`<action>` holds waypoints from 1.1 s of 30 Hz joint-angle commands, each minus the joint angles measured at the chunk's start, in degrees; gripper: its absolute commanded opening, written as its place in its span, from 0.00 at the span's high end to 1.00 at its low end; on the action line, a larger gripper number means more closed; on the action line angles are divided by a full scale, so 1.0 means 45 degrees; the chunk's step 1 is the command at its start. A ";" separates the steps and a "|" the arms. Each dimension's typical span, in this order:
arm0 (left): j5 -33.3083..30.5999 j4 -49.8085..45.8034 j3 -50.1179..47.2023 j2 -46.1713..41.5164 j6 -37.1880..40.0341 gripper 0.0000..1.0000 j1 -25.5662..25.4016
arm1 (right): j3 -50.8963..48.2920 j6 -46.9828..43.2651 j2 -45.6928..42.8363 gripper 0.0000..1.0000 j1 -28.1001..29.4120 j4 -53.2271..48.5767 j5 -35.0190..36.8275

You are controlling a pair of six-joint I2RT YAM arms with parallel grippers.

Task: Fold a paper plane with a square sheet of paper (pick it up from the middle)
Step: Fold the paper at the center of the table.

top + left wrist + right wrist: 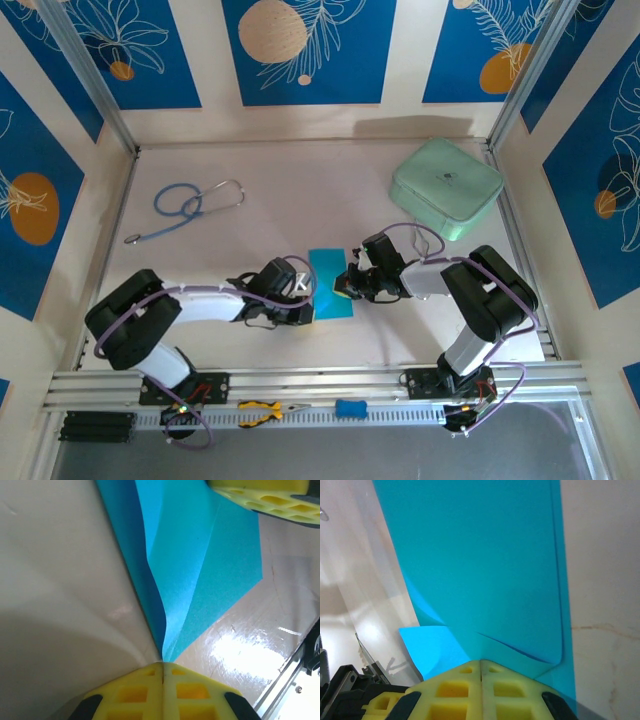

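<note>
The square sheet of paper [330, 272] is bright cyan, folded into a narrow upright rectangle, and lies mid-table between both arms. My left gripper [311, 292] meets its lower left edge. In the left wrist view the yellow jaws [163, 665] are shut, and two layers of paper [200, 570] rise out of their tips. My right gripper [346, 285] meets the right edge. In the right wrist view it [481, 663] is shut where the paper [480, 565] buckles, with a lighter flap [430, 647] to the left. The right fingers [265, 492] show at the top of the left wrist view.
A mint-green rounded case [446, 187] sits at the back right. A blue-tubed stethoscope [190, 205] lies at the back left. On the near rail lie yellow-handled pliers [262, 410] and a small blue block [350, 408]. Metal frame posts stand at the sides.
</note>
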 commanded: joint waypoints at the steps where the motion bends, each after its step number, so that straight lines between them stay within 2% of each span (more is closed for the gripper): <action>1: -0.0175 -0.0262 0.0411 -0.0727 0.0168 0.93 -0.0034 | -0.0330 -0.0148 0.0404 1.00 -0.0140 -0.1356 0.0712; 5: -0.0698 0.0173 0.0919 -0.0776 0.0023 0.94 -0.0030 | -0.0295 -0.0131 0.0373 1.00 -0.0140 -0.1365 0.0715; 16: -0.1554 0.0358 0.2189 0.1675 -0.0053 0.94 -0.0007 | -0.0237 -0.0182 0.0248 1.00 -0.0141 -0.1453 0.0673; 26: -0.1824 0.0824 0.0238 0.1801 -0.0475 0.95 -0.0037 | 0.0313 -0.0707 -0.0553 0.98 -0.0279 -0.1438 -0.0154; 33: -0.1831 0.0668 0.0363 0.1862 -0.0373 0.95 -0.0027 | 0.0703 -0.0878 -0.1141 0.98 0.0676 -0.1686 -0.0305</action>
